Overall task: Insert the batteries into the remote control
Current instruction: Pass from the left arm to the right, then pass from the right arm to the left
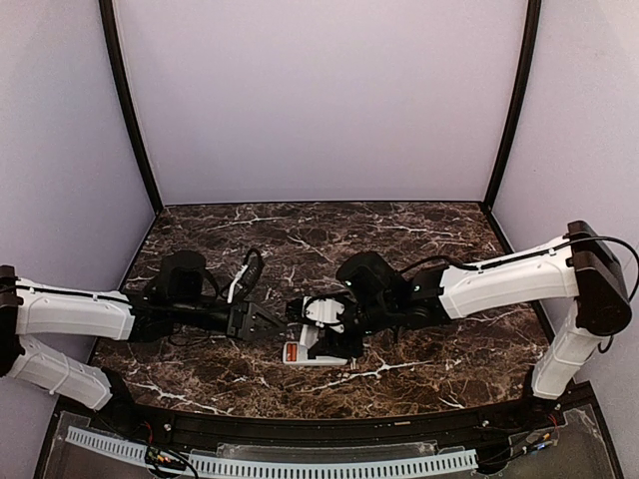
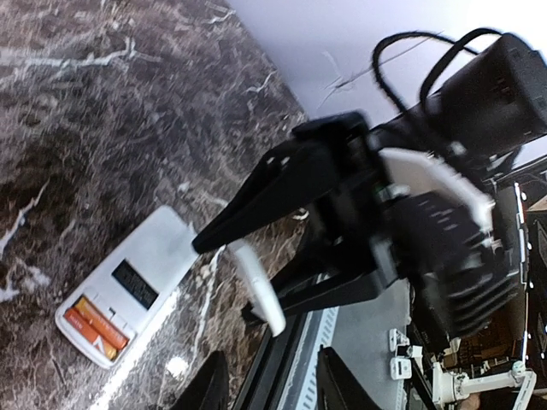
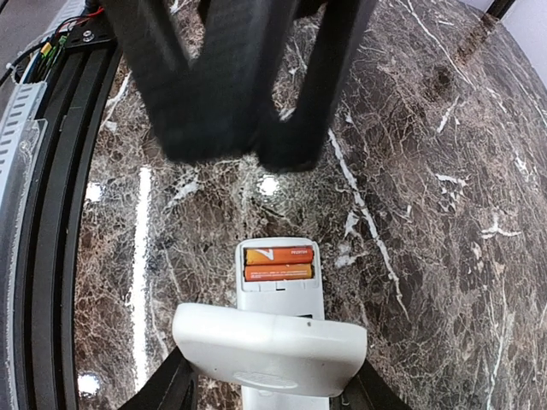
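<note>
Batteries [image 3: 279, 264] seated in remote control [image 3: 279, 301] on counter [image 3: 427, 171] | my right end effector [image 3: 265, 380] grasps cover plate [image 3: 269, 346] above remote's near end; open bay straight ahead along its length | left end effector [image 1: 276, 324] released, beside it.

White cover plate [image 3: 269, 352] raised over dark marble table [image 1: 419, 235], lilac walls [image 1: 319, 100] behind

The batteries [image 3: 279, 264] sit side by side inside the remote control [image 3: 279, 301], flat on the table [image 3: 427, 213].
</note>
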